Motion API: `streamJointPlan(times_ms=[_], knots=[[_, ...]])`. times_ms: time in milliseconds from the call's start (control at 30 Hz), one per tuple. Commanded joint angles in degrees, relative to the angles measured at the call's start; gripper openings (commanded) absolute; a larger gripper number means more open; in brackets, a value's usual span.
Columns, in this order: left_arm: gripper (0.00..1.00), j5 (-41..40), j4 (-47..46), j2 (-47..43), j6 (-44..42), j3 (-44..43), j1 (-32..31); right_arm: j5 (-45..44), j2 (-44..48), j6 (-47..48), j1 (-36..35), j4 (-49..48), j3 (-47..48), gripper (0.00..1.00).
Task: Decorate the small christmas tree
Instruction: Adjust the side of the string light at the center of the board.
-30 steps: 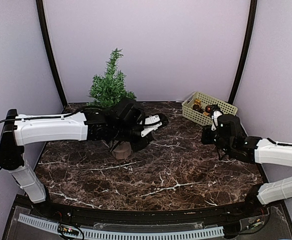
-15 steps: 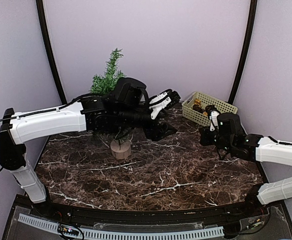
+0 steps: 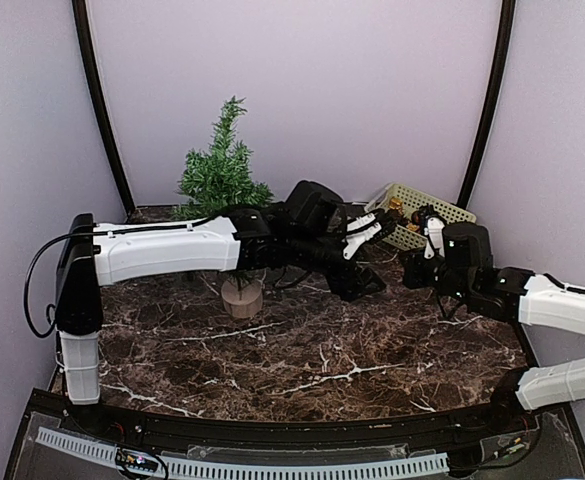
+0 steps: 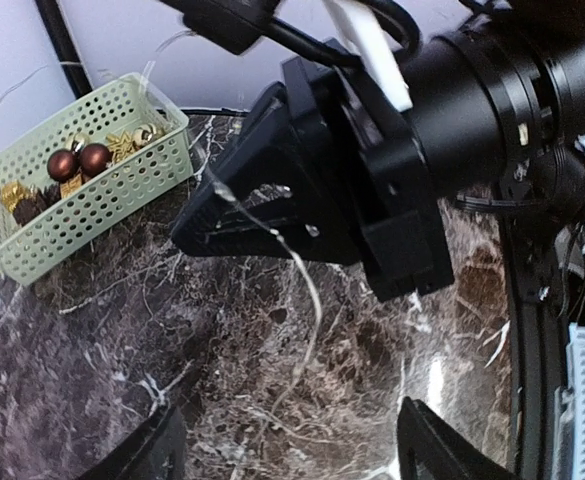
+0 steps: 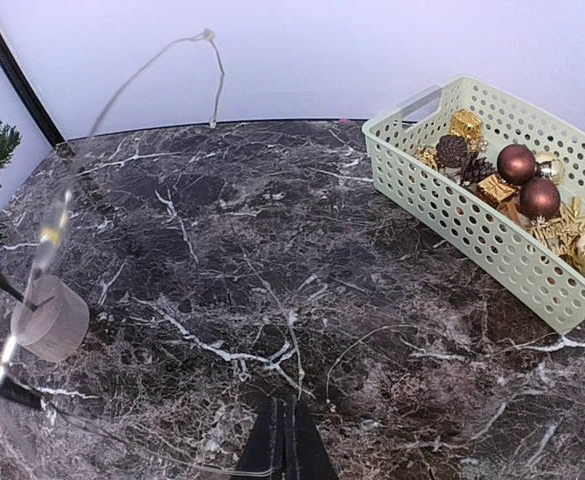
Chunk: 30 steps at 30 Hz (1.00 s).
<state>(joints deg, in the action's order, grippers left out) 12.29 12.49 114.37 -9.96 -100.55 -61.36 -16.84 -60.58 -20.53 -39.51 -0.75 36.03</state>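
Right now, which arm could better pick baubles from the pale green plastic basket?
Probably left: the left end effector is open near the basket; the right end effector is shut on a thin wire.

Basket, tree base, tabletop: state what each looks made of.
Basket: probably pale green plastic; moulded grid of holes, slight sheen.
Tree base: bare pale wood, matte, round stump shape.
Tabletop: dark brown marble or marble-look laminate, with white veins and glossy reflections; cannot tell which.

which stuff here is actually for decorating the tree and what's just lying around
For the job:
small christmas tree
basket
ornaments inside it
light wire

Just lying about:
white slotted strip along the near edge
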Motion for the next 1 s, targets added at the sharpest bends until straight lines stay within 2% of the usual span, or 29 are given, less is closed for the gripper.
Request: streamJointPlan(times_ms=[0,33,67,100,167,200,333,500,600,733,833,900,967], knots=[[0.57,2.08,-1.04,-0.68,0.76,-2.84,-0.12,0.93,1.22,-0.89,0.27,-1.44,1.5,0.0],[0.41,2.07,-0.8,-0.66,1.15,-2.88,-0.09,0.91,1.12,-0.64,0.23,-1.49,1.5,0.0],[0.34,2.0,-0.58,-0.71,1.29,-2.93,-0.03,1.0,0.94,-0.43,0.29,-1.59,1.5,0.0],[0.2,1.98,0.18,-0.76,1.4,-3.04,-0.01,1.1,0.66,-0.13,0.37,-1.57,1.54,0.0],[0.04,1.19,1.12,-1.64,1.89,-2.58,0.0,0.87,0.11,0.28,0.58,-1.02,1.86,0.0],[0.02,0.82,1.3,-2.15,2.38,-1.54,-0.03,0.77,-0.31,0.38,0.82,-0.56,2.04,0.0],[0.0,-2.27,-0.44,-7.96,4.31,5.23,0.01,-0.35,-1.82,0.26,3.82,2.94,3.06,0.0],[0.0,-6.47,0.23,-16.97,7.39,12.44,0.08,-1.71,-3.21,-0.78,11.89,8.88,6.03,0.0],[0.0,-8.59,1.41,-19.95,8.68,15.9,0.25,-5.45,-4.15,-1.85,17.07,14.08,10.11,0.0],[0.0,-10.74,2.45,-22.71,9.66,17.95,0.57,-13.24,-3.54,-1.42,19.44,19.77,16.22,0.01],[0.0,-11.57,2.02,-23.52,10.49,18.94,0.69,-17.54,-4.0,-0.5,20.7,22.35,19.48,0.12],[0.0,-11.4,1.17,-23.75,11.08,19.28,0.72,-16.83,-5.14,-1.12,21.63,24.09,20.55,0.27],[0.0,-10.16,0.62,-23.38,11.22,19.1,0.72,-12.96,-6.47,-2.51,21.84,26.03,20.68,0.48]])
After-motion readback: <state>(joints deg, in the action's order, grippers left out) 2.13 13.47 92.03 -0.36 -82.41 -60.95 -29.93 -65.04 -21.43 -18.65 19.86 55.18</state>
